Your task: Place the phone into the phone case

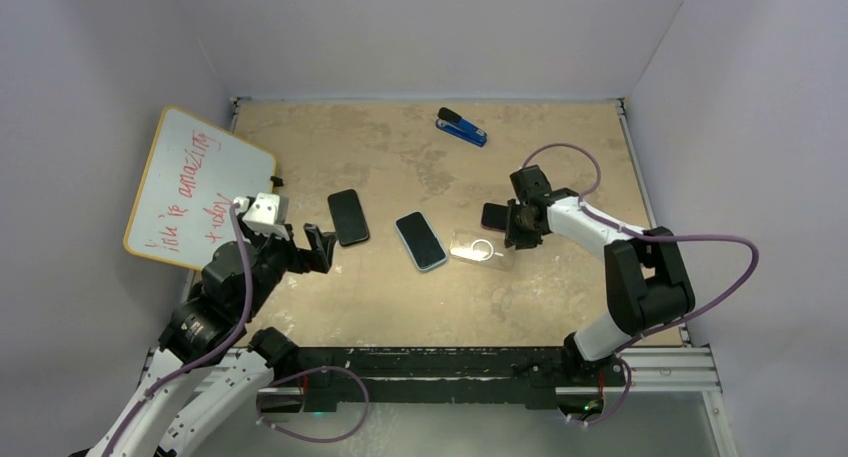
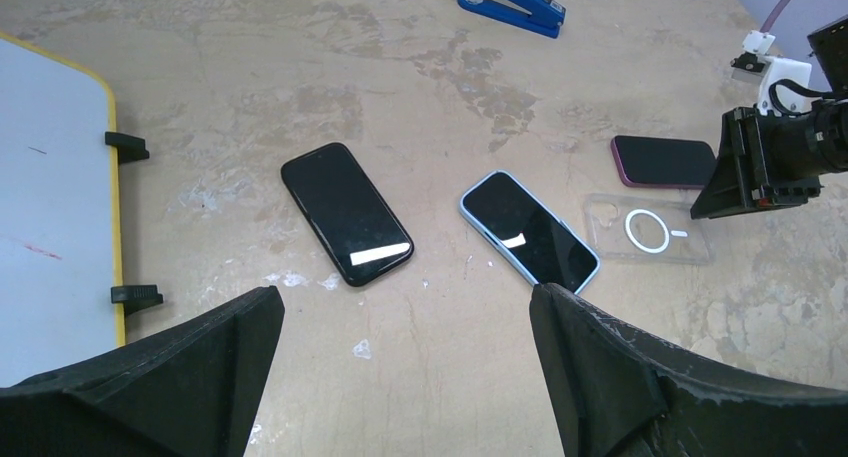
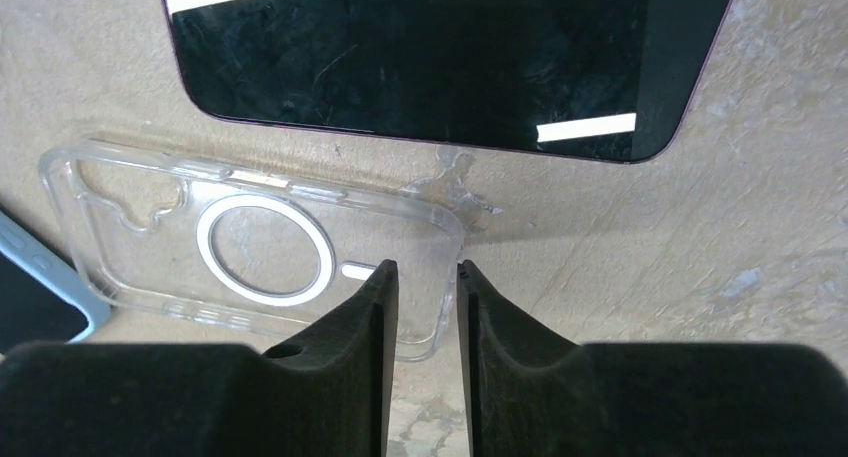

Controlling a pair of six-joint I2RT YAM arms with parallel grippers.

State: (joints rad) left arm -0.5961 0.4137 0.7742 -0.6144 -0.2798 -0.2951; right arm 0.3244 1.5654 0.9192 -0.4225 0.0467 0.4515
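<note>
The clear phone case (image 3: 250, 247) with a white ring lies flat right of centre (image 1: 480, 248). My right gripper (image 3: 427, 269) straddles its right end wall, jaws narrowed with a small gap still showing beside the wall. A dark phone with a maroon rim (image 3: 440, 57) lies just beyond the case. A phone in a light blue shell (image 1: 420, 240) lies to the case's left, and a black phone (image 1: 348, 217) lies further left. My left gripper (image 2: 405, 302) hovers wide open near the black phone, holding nothing.
A whiteboard with red writing (image 1: 195, 187) leans at the left edge of the table. A blue stapler (image 1: 461, 127) lies at the back. Grey walls close in the table on three sides.
</note>
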